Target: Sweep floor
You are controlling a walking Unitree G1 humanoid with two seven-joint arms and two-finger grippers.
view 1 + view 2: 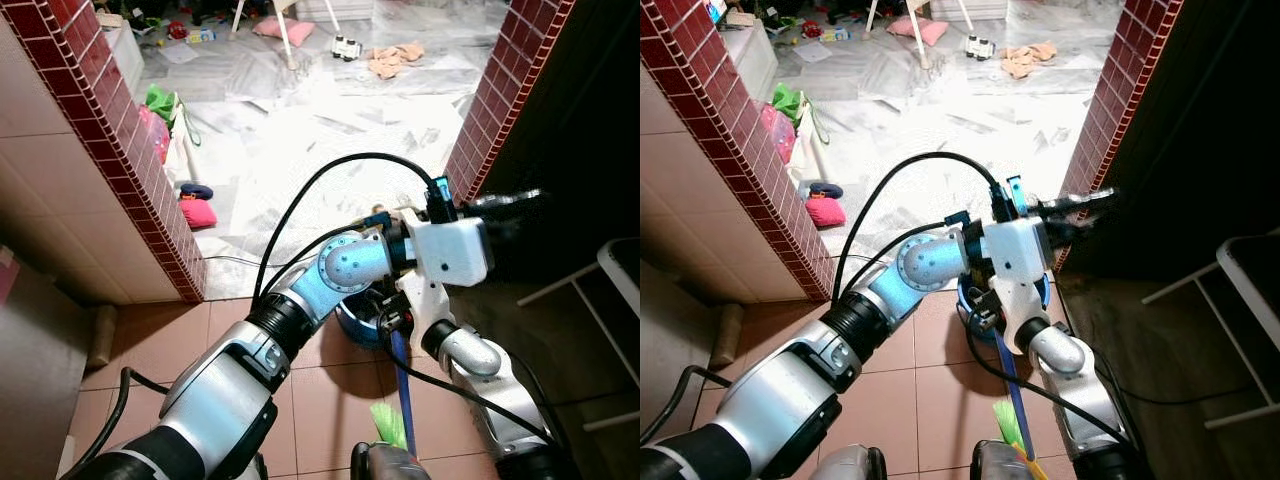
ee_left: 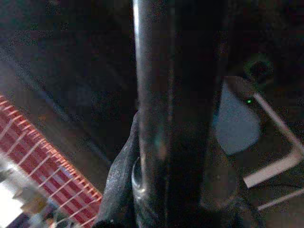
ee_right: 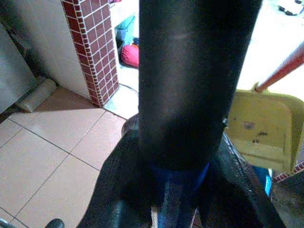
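**Broom held upright at the doorway**

The robot stood on the terracotta tiled floor [image 1: 330, 400] just short of a doorway framed by two red brick pillars [image 1: 110, 130], with a pale marble floor [image 1: 330, 130] beyond, littered with clothes [image 1: 392, 58] and a pink cushion [image 1: 197, 212].

Both arms met in front of the body, only the right one on the broom handle [image 1: 1012, 385] — a blue shaft running down between them toward green bristles [image 1: 1008, 422] near the robot's feet. The left gripper [image 2: 171, 142] reached across, its fingers closed around the dustpan's handle, as its wrist view showed the handle pressed between them. The right gripper [image 3: 190, 156] gripped lower down, fingers wrapped on the broom handle where black met blue. One grip on the broom and one on the dustpan would, I judge, serve to sweep and collect.

The yellow dustpan [image 3: 263, 130] with a red handle hung in the air from the left gripper, close to the right-hand pillar — probably held there for collecting. A blue bucket [image 1: 355, 325] sat on the tiles under the arms. Sweeping looked barely begun.
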